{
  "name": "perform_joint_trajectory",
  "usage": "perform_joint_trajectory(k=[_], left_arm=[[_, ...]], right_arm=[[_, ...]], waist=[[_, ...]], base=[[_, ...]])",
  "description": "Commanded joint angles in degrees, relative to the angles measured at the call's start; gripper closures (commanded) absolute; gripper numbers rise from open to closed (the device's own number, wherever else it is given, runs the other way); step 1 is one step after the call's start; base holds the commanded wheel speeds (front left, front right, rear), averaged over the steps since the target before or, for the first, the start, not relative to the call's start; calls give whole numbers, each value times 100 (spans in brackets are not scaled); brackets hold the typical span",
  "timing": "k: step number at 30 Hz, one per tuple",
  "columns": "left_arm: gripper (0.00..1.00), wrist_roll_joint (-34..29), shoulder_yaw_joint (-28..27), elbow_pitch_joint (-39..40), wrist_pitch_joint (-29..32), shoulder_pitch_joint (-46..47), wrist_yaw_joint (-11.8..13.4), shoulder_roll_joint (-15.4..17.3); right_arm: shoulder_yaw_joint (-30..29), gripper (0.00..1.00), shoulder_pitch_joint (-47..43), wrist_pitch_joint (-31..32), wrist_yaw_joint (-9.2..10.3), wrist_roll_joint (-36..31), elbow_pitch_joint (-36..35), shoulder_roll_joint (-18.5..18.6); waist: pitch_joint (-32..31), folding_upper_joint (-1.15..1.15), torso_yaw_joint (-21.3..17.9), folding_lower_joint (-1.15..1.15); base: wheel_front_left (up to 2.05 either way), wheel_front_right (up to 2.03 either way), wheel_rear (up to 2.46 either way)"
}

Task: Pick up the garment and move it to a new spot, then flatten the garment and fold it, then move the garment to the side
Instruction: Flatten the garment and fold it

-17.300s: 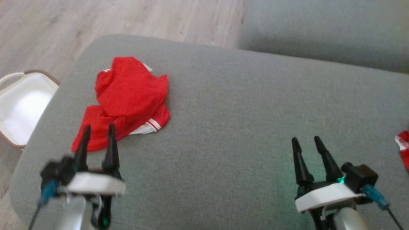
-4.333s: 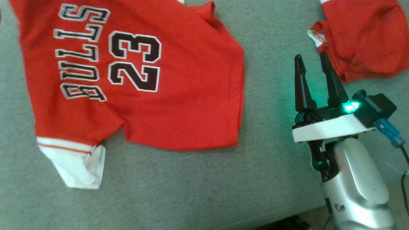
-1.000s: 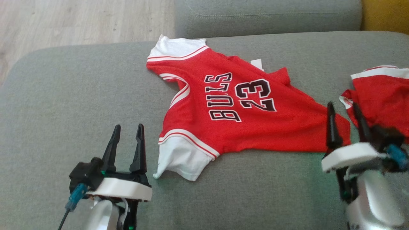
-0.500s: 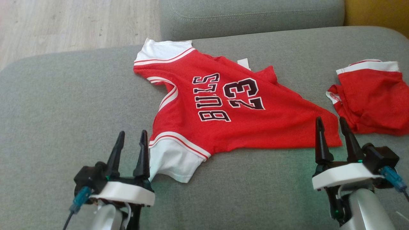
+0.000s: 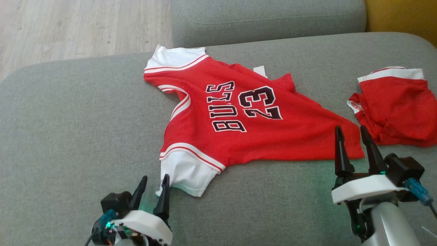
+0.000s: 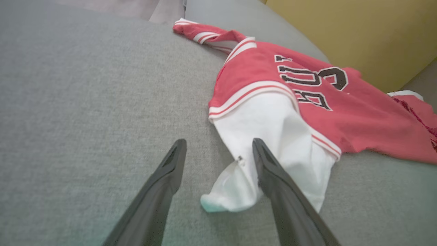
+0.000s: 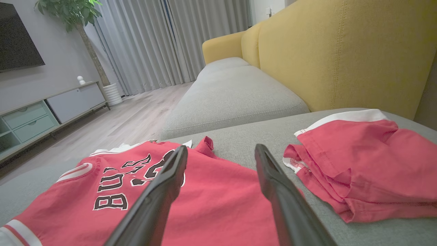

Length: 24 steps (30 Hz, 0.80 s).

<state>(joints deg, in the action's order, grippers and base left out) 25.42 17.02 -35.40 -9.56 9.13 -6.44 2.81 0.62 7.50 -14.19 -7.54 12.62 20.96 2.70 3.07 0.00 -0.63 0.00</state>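
Though already laid print-up across the middle of the grey cushion (image 5: 68,136), leaves the jersey (image 5: 259,136) to smooth, fold and set aside, with left gripper (image 5: 154,177) fingers spread at its white sleeve (image 5: 186,171), right gripper (image 5: 350,128) fingers spread by its hem (image 5: 355,148), nothing pinched.

Grey sofa cushion (image 5: 68,119), second grey cushion (image 5: 266,17) beyond. Bunched red shorts (image 5: 396,106), white waistband, at right. Yellow backrest (image 7: 341,51) behind. Wood floor (image 5: 68,27), grey curtains (image 7: 153,41), potted plant (image 7: 71,10), low cabinet (image 7: 68,102).
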Motion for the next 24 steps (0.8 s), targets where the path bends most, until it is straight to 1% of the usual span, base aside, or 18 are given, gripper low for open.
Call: perform_joint_trajectory(k=[1,4,10,13,19,24], left_arm=[[0,53,-112,70,18,252,72,9],[0,76,-72,-64,76,306,165,8],[0,136,-18,-252,104,411,241,8],[0,147,24,-306,127,456,221,8],[0,117,285,-336,141,581,82,8],[0,64,401,-299,66,588,62,24]], right_arm=[[144,0,105,-48,5,39,-183,19],[139,0,90,-43,5,32,-184,18],[166,0,105,-35,5,38,-197,18],[168,0,111,-31,5,39,-197,18],[155,0,125,-32,5,55,-186,18],[136,0,115,-37,5,87,-149,18]], waist=[[15,0,3,0],[36,0,4,0],[92,0,-26,0],[114,0,-38,0],[165,0,-78,0],[167,0,-96,0]], base=[[0,0,0],[0,0,0],[0,0,0],[0,0,0],[0,0,0],[0,0,0]])
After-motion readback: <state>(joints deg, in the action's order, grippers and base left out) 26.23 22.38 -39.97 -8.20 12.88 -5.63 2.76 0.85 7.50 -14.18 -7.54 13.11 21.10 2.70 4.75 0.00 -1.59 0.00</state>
